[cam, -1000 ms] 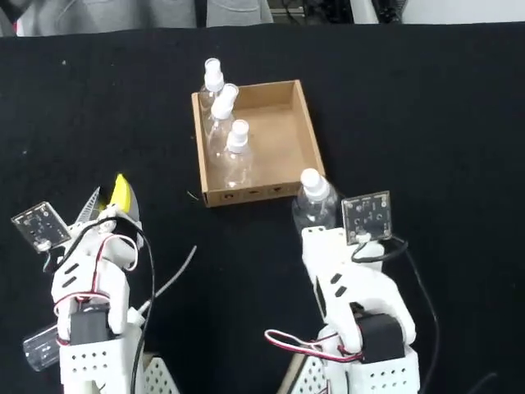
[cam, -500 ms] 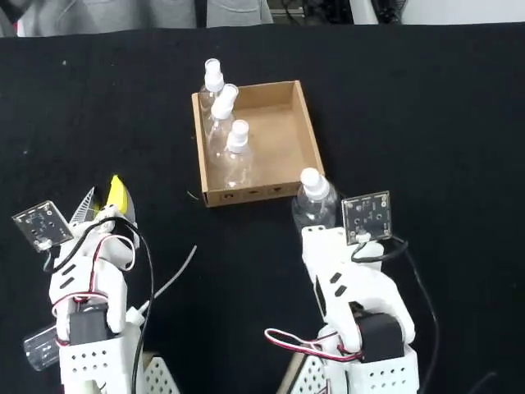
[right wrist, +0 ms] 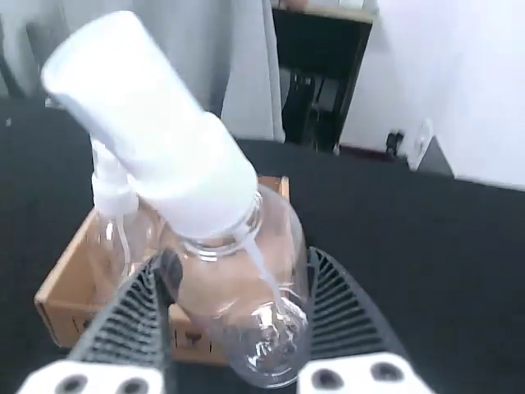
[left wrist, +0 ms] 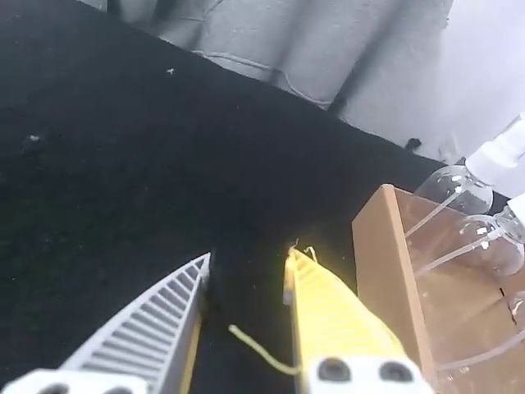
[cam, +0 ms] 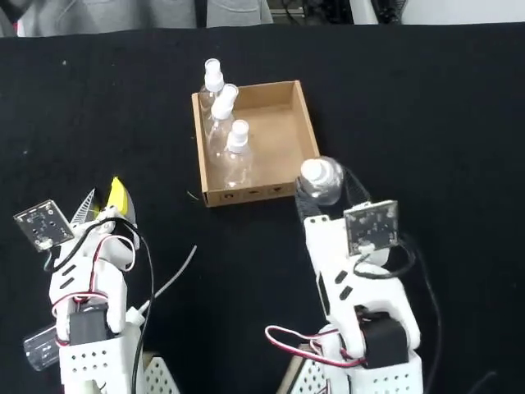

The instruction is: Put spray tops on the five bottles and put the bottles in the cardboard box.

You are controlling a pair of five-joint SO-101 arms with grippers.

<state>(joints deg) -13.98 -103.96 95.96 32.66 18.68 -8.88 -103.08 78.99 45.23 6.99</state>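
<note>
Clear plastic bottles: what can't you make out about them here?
High view: clear plastic bottle behind the left arm's base, half hidden; spray top unknown.
Left wrist view: brown cardboard box, cut off by the edge.

The right gripper [cam: 321,190] is clamping a capped bottle [cam: 313,172] just beside the cardboard box's [cam: 308,131] near right corner; three capped bottles [cam: 237,156] are standing inside along its left wall.

High and 2 wrist cameras share cardboard box [cam: 246,195].
</note>
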